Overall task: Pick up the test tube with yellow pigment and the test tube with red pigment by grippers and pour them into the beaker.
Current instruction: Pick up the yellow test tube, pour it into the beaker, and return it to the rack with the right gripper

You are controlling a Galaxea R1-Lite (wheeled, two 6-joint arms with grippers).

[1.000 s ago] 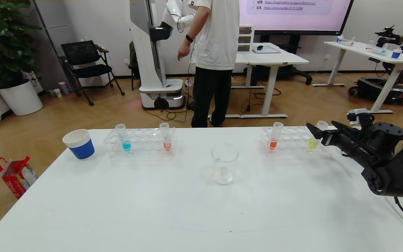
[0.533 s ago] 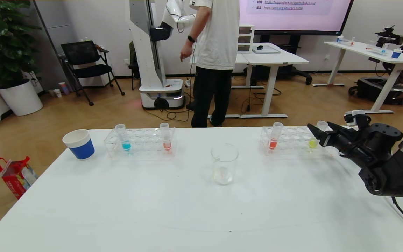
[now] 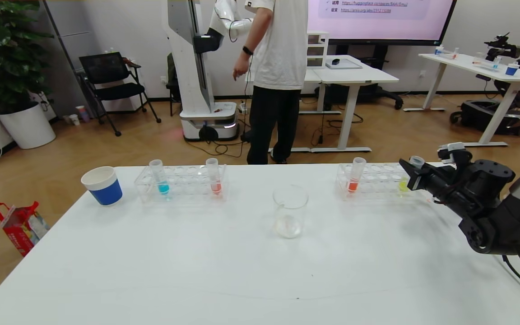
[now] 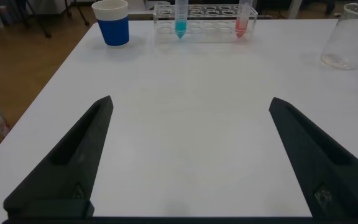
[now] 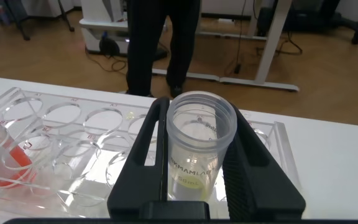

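Note:
The test tube with yellow pigment (image 3: 416, 162) stands at the right end of the right-hand clear rack (image 3: 373, 180). My right gripper (image 3: 411, 174) is shut on it just below its wide rim. In the right wrist view both black fingers press the tube (image 5: 197, 146), and the right gripper (image 5: 199, 112) sits over the rack. The test tube with red pigment (image 3: 215, 179) stands in the left-hand rack (image 3: 181, 183). The beaker (image 3: 290, 211) stands at the table's middle. My left gripper (image 4: 191, 106) hangs open over bare table, and the red tube (image 4: 242, 18) and beaker (image 4: 353, 34) lie far ahead of it.
A more orange tube (image 3: 355, 177) stands at the left end of the right-hand rack. A blue tube (image 3: 160, 179) is in the left-hand rack, with a blue paper cup (image 3: 102, 185) beside it. A person (image 3: 278, 67) stands behind the table's far edge.
My right gripper's fingers have closed onto the yellow tube, and the arm has shifted slightly. The tube still stands in the rack. The left gripper has not changed.

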